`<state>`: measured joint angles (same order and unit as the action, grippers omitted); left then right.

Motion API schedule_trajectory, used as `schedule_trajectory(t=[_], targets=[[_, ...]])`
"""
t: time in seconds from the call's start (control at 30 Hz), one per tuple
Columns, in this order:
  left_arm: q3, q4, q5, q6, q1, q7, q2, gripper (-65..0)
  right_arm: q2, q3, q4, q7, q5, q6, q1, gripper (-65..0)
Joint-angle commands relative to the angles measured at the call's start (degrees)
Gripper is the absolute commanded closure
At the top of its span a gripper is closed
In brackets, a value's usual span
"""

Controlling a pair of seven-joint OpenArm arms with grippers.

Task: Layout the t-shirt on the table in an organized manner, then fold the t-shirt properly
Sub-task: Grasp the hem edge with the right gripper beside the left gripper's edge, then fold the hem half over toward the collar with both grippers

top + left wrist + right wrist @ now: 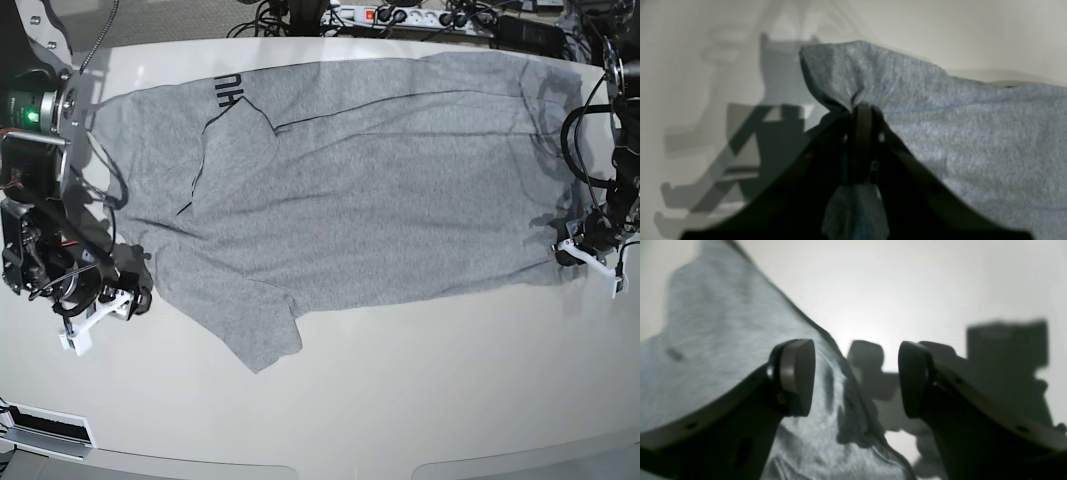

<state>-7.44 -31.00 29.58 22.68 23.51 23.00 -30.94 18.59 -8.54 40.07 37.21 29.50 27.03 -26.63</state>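
Left wrist view is showing the black left gripper (863,110) pinching a bunched corner of the heather-grey cotton short-sleeved t-shirt (973,140), jaws clamped together on the fabric, while the right gripper (857,376) is hovering with its jaws standing apart and empty just off the shirt's opposite edge. Spread wide across the glossy off-white table (400,400), the shirt is lying mostly flat but with one sleeve folded over; a pull from the single held corner is likely to drag and rumple the cloth, since nothing is anchoring the other end.
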Motion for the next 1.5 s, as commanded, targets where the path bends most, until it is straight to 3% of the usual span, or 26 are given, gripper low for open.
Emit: schedule_trajectory(t=[0.0,0.17,0.27,0.5,0.57,0.63,0.83,1.03,1.4,1.47], targets=[[-0.02,-0.44,-0.13,-0.42,0.96,0.66,-1.29,0.0,-0.02,-0.22,0.66,-1.29,0.92,0.24,-1.70,-40.7],[-0.02,-0.44,-0.13,-0.39,0.96,1.51,-1.29,0.0,-3.41,-0.20,0.61,-3.06,-1.60,-0.13,-0.94,-40.7],[-0.02,-0.44,-0.15,-0.20,0.94,1.86,-1.31,0.0,-4.94,-0.20,0.61,-5.29,-5.60,-2.14,-0.61,-40.7],[-0.02,-0.44,-0.13,-0.22,0.96,2.64,-1.29,0.0,-5.51,-0.20,0.61,-9.42,-8.87,-4.50,0.76,-40.7],[-0.02,-0.44,-0.13,-0.22,0.96,2.62,-1.29,0.0,-5.44,-0.20,0.61,-10.34,-8.72,-2.56,1.31,-39.9],[-0.02,-0.44,-0.13,-0.20,0.96,2.62,-1.29,0.0,-5.49,-0.15,0.61,-10.71,-8.55,-0.48,1.70,-34.6],[-0.02,-0.44,-0.13,-0.22,0.98,2.60,-1.33,0.0,-5.29,-0.09,0.66,-15.02,-9.25,1.33,1.66,0.0],[-0.02,-0.46,-0.11,2.16,1.20,2.34,-1.64,0.0,-3.82,-0.09,0.79,-15.63,-11.41,12.79,-1.11,0.0],[0.00,-0.68,1.44,2.38,8.17,3.28,-3.89,0.0,1.90,-0.09,0.81,-15.08,-9.79,12.97,-2.43,0.0],[0.00,-0.68,3.65,4.81,8.94,4.50,-3.85,0.0,2.49,-0.09,1.62,-13.18,-8.41,12.97,-2.38,0.0]])
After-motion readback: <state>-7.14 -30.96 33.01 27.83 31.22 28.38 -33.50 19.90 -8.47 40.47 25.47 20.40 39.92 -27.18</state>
